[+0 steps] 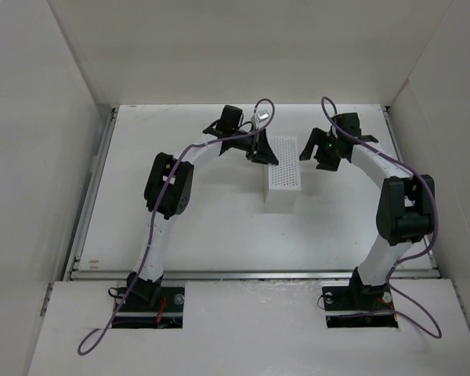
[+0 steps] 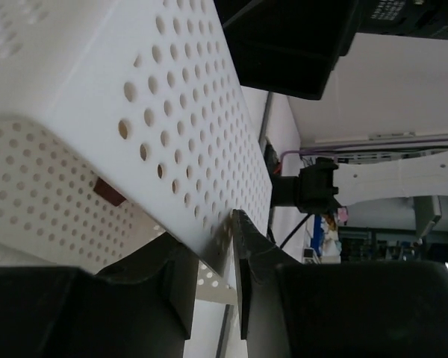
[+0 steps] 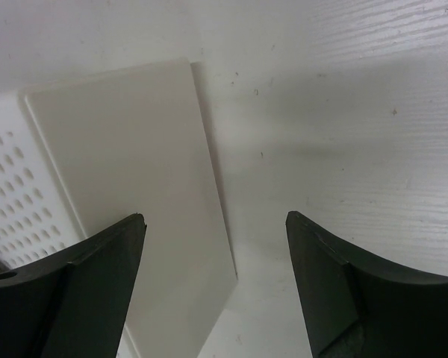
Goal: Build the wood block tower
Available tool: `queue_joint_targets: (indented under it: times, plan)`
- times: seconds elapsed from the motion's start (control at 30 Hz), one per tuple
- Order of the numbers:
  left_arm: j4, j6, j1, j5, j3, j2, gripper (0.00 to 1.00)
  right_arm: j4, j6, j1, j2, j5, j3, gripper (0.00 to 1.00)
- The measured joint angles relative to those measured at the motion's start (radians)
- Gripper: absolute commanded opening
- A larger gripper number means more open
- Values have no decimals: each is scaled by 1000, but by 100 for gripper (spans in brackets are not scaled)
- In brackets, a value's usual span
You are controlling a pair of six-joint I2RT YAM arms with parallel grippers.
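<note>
A white perforated box point(image 1: 283, 163) stands at mid-table. In the left wrist view, a small dark reddish-brown block point(image 2: 109, 192) shows at a gap in the box point(image 2: 172, 112). No tan blocks are visible. My left gripper point(image 1: 262, 154) is at the box's left edge. Its jaws point(image 2: 213, 239) are pinched on a corner of the perforated wall, with one finger point(image 2: 248, 246) pressed against the outside face. My right gripper point(image 1: 321, 159) hovers just right of the box. It stands open point(image 3: 215, 216) over the table, with nothing held and the box's plain side point(image 3: 127, 171) below its left finger.
White walls enclose the table on the left, right and back. A metal rail point(image 1: 251, 275) runs along the near edge, in front of both arm bases. Part of the right arm point(image 2: 313, 186) shows beyond the box in the left wrist view.
</note>
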Motion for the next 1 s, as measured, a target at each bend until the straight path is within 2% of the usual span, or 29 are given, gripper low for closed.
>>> queue_joint_targets:
  times: [0.07, 0.1, 0.17, 0.23, 0.3, 0.4, 0.47, 0.6, 0.8, 1.0]
  plan:
    - [93, -63, 8, 31, -32, 1, 0, 0, -2, 0, 0, 0, 0, 82]
    - [209, -141, 11, 49, -76, -3, 0, 0, -5, 0, 0, 0, 0, 82]
    - [568, -380, 19, 76, -188, -12, 0, -2, -6, 1, 0, 0, 0, 82]
    - [832, -661, 34, 100, -277, 7, 0, -4, -9, -2, -3, 0, 0, 82]
    - [987, -862, 44, 111, -273, 34, 0, -11, -10, -9, -13, -2, 0, 82]
    - [1139, -1045, 62, 123, -258, 39, 0, -10, -7, -38, -41, -9, -11, 82]
    - [1212, -1169, 65, 131, -209, 39, 0, 2, 2, -58, -66, -19, -39, 81]
    - [1295, -1299, 56, 152, -144, 32, 0, 31, 29, -73, -69, -73, -102, 77]
    - [1341, -1427, 17, 176, -71, 31, 0, 76, 56, -64, -66, -156, -166, 77]
    - [1349, -1479, -6, 189, -55, 25, 0, 214, 105, -65, -66, -250, -214, 77]
